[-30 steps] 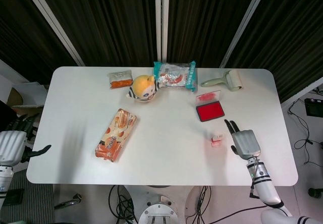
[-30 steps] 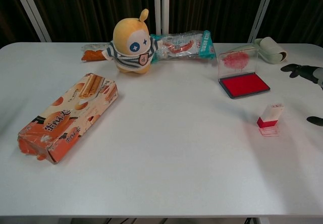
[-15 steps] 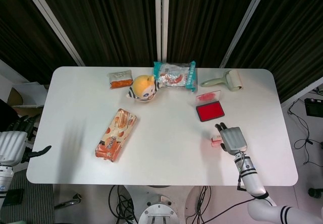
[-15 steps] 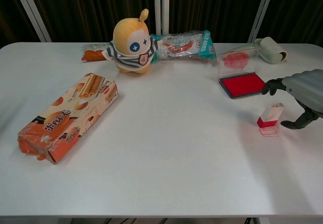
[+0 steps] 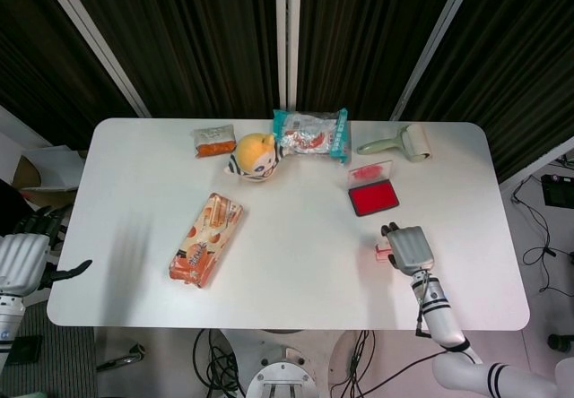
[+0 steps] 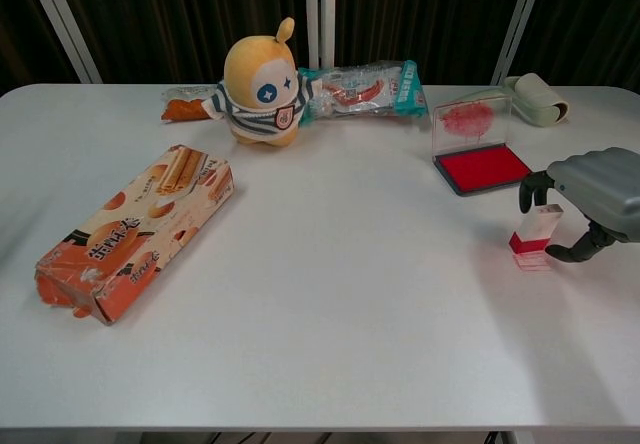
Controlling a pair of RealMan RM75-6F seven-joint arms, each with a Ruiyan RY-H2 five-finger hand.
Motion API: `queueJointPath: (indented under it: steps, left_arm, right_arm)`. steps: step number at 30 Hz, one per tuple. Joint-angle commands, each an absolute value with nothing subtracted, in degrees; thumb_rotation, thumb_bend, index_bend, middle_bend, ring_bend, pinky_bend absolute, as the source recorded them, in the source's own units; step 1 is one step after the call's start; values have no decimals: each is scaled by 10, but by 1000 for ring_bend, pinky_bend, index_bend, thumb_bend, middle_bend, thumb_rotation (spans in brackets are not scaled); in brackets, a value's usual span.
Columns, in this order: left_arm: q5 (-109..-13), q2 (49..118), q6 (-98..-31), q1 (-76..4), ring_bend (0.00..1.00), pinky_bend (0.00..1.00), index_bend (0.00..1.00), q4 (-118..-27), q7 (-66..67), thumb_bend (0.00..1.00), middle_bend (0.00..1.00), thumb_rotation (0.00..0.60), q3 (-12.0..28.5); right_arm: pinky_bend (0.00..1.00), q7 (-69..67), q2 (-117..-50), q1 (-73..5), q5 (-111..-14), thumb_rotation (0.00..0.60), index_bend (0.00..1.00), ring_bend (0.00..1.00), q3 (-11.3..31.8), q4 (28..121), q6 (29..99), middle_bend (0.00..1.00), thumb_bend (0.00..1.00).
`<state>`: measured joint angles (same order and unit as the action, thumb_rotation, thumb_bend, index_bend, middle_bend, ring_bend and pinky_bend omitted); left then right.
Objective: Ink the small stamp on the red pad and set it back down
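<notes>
The small stamp (image 6: pixel 535 233), a clear block with a red band, stands upright on the white table (image 6: pixel 330 304), in front of the open red ink pad (image 6: pixel 483 168). In the head view the stamp (image 5: pixel 384 252) is partly hidden by my right hand (image 5: pixel 408 247). From the right, my right hand (image 6: pixel 592 200) arches over the stamp, a fingertip behind its top and the thumb beside its base. No firm hold shows. My left hand (image 5: pixel 23 258) hangs off the table's left edge, holding nothing, fingers apart.
A yellow plush toy (image 6: pixel 262 84), a snack bag (image 6: pixel 362 86) and a small packet (image 5: pixel 213 140) line the far side. A lint roller (image 6: pixel 535 99) lies at the far right. An orange biscuit box (image 6: pixel 130 229) lies on the left.
My right hand has moved left onto the stamp, and its fingers have curled down around it. The stamp and the left hand have stayed put.
</notes>
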<state>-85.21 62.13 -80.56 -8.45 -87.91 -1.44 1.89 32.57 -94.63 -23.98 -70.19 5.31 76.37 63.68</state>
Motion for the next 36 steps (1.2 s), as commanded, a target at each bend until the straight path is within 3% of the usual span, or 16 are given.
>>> queueJointPath:
  steps: [1,36]
  left_arm:
    - [-852,621,-805,-85,118,209,106,-880,-13,121,182,397,19]
    - [-848,620,-802,-85,118,209,106,-875,-18,121,183,397,19]
  right_arm:
    - [973,319,-955,-241,-705,600,424,791,54,754,641,392,184]
    - [973,307,-987,-249,-702,600,583,805,58,718,646,524,289]
